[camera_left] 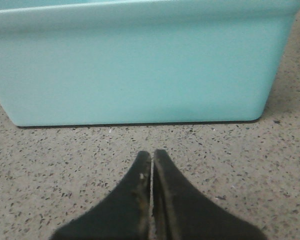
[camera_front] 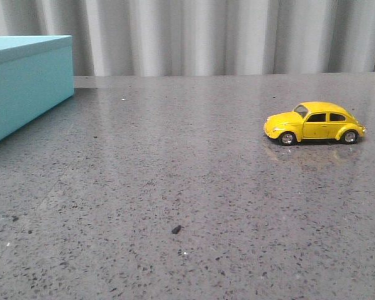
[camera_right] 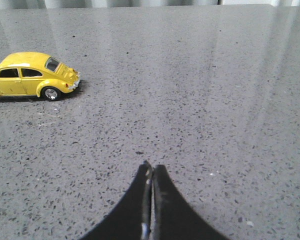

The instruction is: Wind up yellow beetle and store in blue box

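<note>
The speckled grey counter carries the blue box at far left, open; well apart, at right, the yellow beetle stands on its wheels, untouched; the left gripper and right gripper are both pressed together, empty; winding and storing are, by my judgement, all left.

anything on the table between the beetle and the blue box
Nothing sizeable: in the front view only bare speckled tabletop lies between the beetle and the blue box. A small dark speck sits nearer the camera, off that line.
</note>
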